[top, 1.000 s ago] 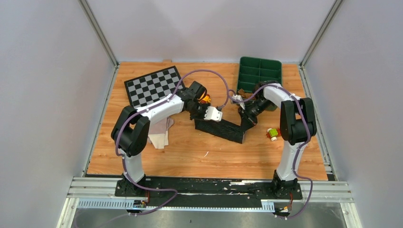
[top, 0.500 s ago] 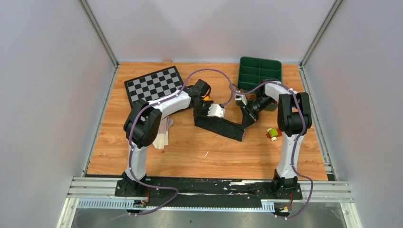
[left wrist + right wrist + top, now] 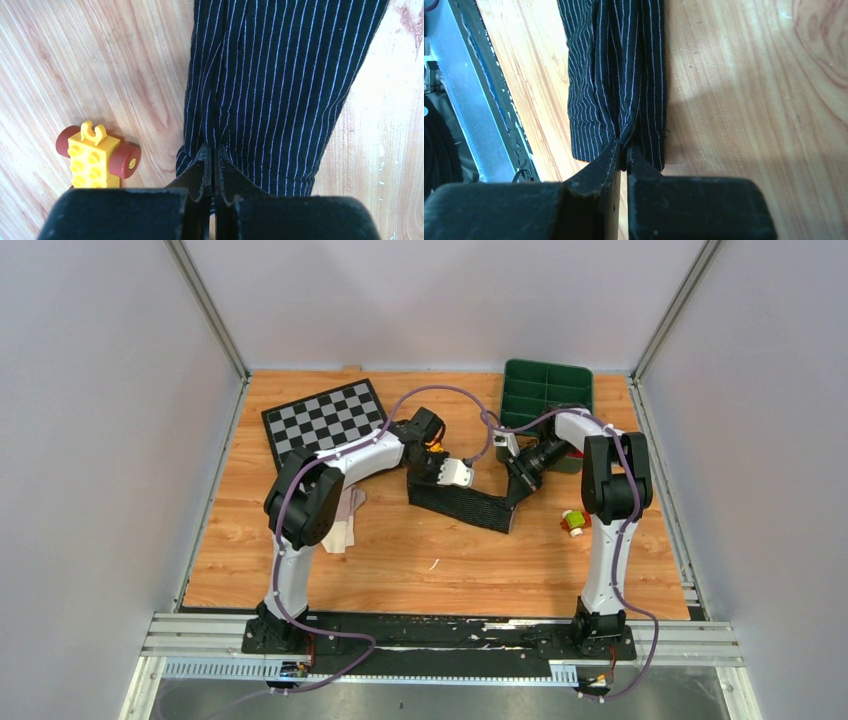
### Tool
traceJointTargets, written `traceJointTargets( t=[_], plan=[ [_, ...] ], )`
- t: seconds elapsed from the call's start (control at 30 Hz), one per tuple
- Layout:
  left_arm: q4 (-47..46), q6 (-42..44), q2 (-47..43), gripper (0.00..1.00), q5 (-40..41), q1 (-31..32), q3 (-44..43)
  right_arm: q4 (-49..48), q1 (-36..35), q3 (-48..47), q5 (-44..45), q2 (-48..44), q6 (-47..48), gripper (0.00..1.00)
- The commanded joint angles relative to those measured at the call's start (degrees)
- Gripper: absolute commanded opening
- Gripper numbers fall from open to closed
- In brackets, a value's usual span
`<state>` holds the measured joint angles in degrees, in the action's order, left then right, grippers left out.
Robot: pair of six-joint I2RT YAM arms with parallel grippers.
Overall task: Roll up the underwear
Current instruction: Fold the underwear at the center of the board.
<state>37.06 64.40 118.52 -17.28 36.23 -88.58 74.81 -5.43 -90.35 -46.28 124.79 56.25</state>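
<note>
I have the black underwear (image 3: 465,505) pinched at both ends, and it lies on the wooden table (image 3: 400,570) a little right of centre, about midway between the far and near edges. From the overhead camera it is a long folded strip. Its long axis runs on a diagonal, with one end pointing at the far-left corner and the other at the near-right corner, where it kinks up to meet my right arm.

My left gripper (image 3: 424,483) is at the far-left end. On the left wrist camera its fingers (image 3: 212,172) are closed almost flat on a fold of the underwear's (image 3: 280,85) hem. My right gripper (image 3: 518,488) has the opposite end, and on its wrist camera the fingers (image 3: 624,155) are pressed together on bunched cloth (image 3: 616,65) that gathers into pleats at the grip.

Only the wrist views show that the fabric carries thin white pinstripes running along its length; overhead it reads as plain black. The left wrist view also shows a yellow toy brick with red wheels (image 3: 95,155) just beside the cloth, apart from it. The right wrist view takes in a grey metal rail (image 3: 474,100) at the table's edge.

Only the overhead view shows the checkerboard mat (image 3: 325,422) in the far-left corner, the green divided tray (image 3: 547,390) in the far-right corner, a small toy (image 3: 573,522) near the right edge, and pale garments (image 3: 340,525) partly hidden under my left arm.
</note>
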Motion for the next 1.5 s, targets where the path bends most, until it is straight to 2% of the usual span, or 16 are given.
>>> traceJointTargets(
  t=[0.0, 0.17, 0.2, 0.27, 0.33, 0.4, 0.5, 0.7, 0.83, 1.03, 1.17, 1.27, 1.3, 1.4, 1.47],
  plan=[
    [-0.1, -1.1, 0.4, 0.0, 0.6, -0.4, -1.7, -3.6, 0.2, -1.2, 0.8, 1.0, -2.8, 0.0],
    [-0.4, -1.8, 1.0, 0.01, 1.5, -0.5, -1.8, -8.2, -0.1, 1.1, 4.9, 1.3, -7.3, 0.0],
    [-0.6, -2.1, 1.0, 0.04, 2.0, -0.5, -1.9, -8.9, -0.1, 1.5, 5.7, 1.2, -7.7, 0.0],
    [-1.4, -4.1, 0.7, 0.21, 2.9, -0.5, -2.1, -10.0, -0.3, 2.6, 7.0, 0.9, -8.4, 0.0],
    [-3.1, -6.9, -0.9, 0.32, 3.5, -0.4, -2.1, -11.0, -0.3, 3.5, 7.6, 0.7, -8.8, 0.0],
    [-5.2, -9.6, -4.1, 0.41, 2.7, -0.5, -1.1, -11.9, -0.3, 4.4, 8.1, 0.0, -9.3, 0.0],
    [-8.9, -12.7, -11.1, 0.5, -1.3, -0.4, 3.2, -13.4, -0.3, 6.0, 8.6, -1.1, -10.1, 0.0],
    [-11.2, -19.9, -17.5, 0.53, -9.8, 3.4, 8.7, -15.3, -0.3, 6.9, 8.5, -2.2, -12.3, 0.0],
    [-13.0, -25.1, -15.4, 0.52, -12.9, 7.0, 9.5, -15.5, -0.5, 6.4, 8.5, -2.1, -13.3, 0.0],
    [-22.0, -30.2, -10.6, 0.51, -13.5, 9.3, 11.3, -14.2, -0.7, 5.2, 8.6, -2.5, -13.3, 0.06],
    [-25.2, -31.2, -7.5, 0.51, -11.8, 9.3, 11.3, -13.8, -0.7, 5.4, 8.4, -4.0, -13.7, 0.12],
    [-26.4, -31.9, -6.3, 0.51, -11.0, 9.4, 11.1, -12.2, -0.7, 4.4, 8.0, -5.1, -14.1, 0.23],
    [-26.3, -32.0, -6.1, 0.51, -10.9, 9.4, 11.0, -11.2, -0.7, 3.6, 7.9, -5.9, -14.2, 0.27],
    [-25.5, -31.6, -5.8, 0.51, -11.4, 9.4, 10.7, -9.0, -0.6, 0.8, 8.4, -8.3, -14.5, 0.49],
    [-24.9, -31.2, -5.8, 0.51, -11.8, 9.5, 10.7, -7.4, -0.5, -0.9, 8.4, -9.9, -14.0, 0.56]
  ],
)
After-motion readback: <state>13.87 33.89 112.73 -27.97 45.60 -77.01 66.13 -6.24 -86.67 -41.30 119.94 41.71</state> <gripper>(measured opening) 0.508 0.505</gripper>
